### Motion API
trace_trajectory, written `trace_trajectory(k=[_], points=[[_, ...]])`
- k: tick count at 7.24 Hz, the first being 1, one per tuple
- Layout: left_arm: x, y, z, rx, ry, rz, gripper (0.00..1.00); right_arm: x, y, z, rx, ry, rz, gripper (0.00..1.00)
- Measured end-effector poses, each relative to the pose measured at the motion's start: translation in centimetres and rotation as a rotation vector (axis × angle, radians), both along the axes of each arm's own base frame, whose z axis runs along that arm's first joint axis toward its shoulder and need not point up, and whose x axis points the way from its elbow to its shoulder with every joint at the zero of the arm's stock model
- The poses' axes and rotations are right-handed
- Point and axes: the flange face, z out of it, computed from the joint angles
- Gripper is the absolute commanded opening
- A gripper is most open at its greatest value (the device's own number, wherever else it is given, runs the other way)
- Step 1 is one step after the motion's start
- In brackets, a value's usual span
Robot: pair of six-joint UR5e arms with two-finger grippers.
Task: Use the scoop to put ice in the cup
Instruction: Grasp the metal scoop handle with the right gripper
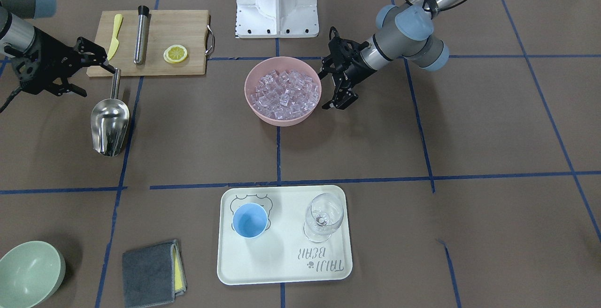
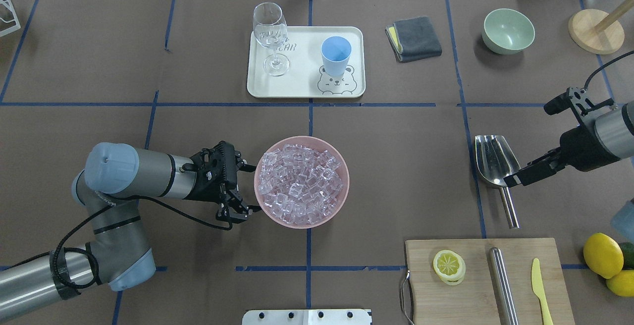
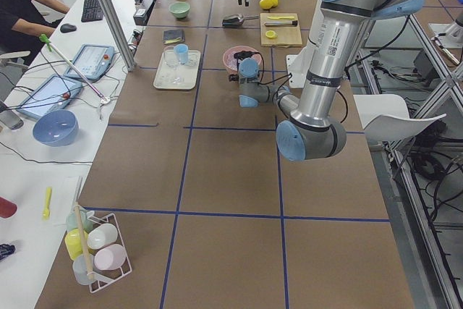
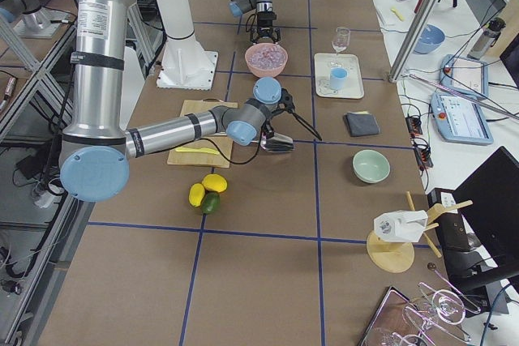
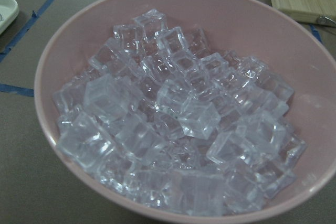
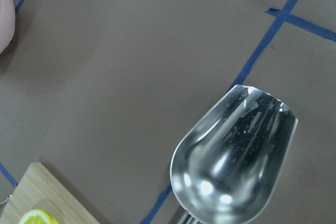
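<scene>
Scoop [image 2: 491, 160]: lies on the tabletop toward its right end, about midway between the robot's edge and the far edge, just beyond the cutting board [image 2: 485, 280].
Scoop axis: long axis runs roughly from the robot's edge to the far edge; the trough's open mouth points at the far edge, the handle at the robot's edge, hollow side up.
Right gripper [image 1: 99, 82]: jaws spread wide, gripping nothing, hanging over the scoop's handle.
Left gripper [image 2: 250, 189]: jaws spread wide, holding nothing, just beside the pink bowl [image 1: 281, 121]; contact with the rim cannot be judged.
Ice [image 2: 301, 184]: heaped in the pink bowl at the table's middle.
Cup [image 2: 336, 55]: upright and empty on the tray [image 2: 302, 67] by the far edge, beside the wine glass [image 2: 271, 35].
</scene>
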Motion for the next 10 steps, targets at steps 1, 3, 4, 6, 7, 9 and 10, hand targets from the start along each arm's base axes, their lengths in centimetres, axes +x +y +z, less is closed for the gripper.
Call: trace_trajectory(k=[1, 3, 4, 6, 7, 9, 10], points=[[-0.2, -0.3, 0.0, 0.0, 0.001, -0.006, 1.0, -0.3, 1.4, 0.1, -0.078, 0.027, 0.044, 1.0], [-0.3, -0.5, -0.1, 0.001, 0.001, -0.011, 1.0, -0.7, 4.1, 1.0, -0.176, 0.102, 0.139, 1.0], [-0.3, -0.5, -0.1, 0.001, 0.001, -0.015, 1.0, -1.9, 5.1, 1.4, -0.202, 0.139, 0.187, 1.0], [-0.3, -0.6, -0.1, 0.002, 0.001, -0.024, 1.0, -4.2, 6.5, 1.7, -0.226, 0.184, 0.25, 1.0], [-0.3, -0.7, -0.1, 0.002, 0.001, -0.025, 1.0, -5.0, 6.9, 1.8, -0.234, 0.194, 0.267, 1.0], [-0.3, -0.7, -0.1, 0.002, 0.0, -0.027, 1.0, -6.6, 7.9, 2.1, -0.239, 0.219, 0.306, 1.0], [-0.3, -0.7, -0.1, 0.002, 0.0, -0.033, 1.0, -7.0, 8.2, 2.3, -0.236, 0.232, 0.324, 1.0]])
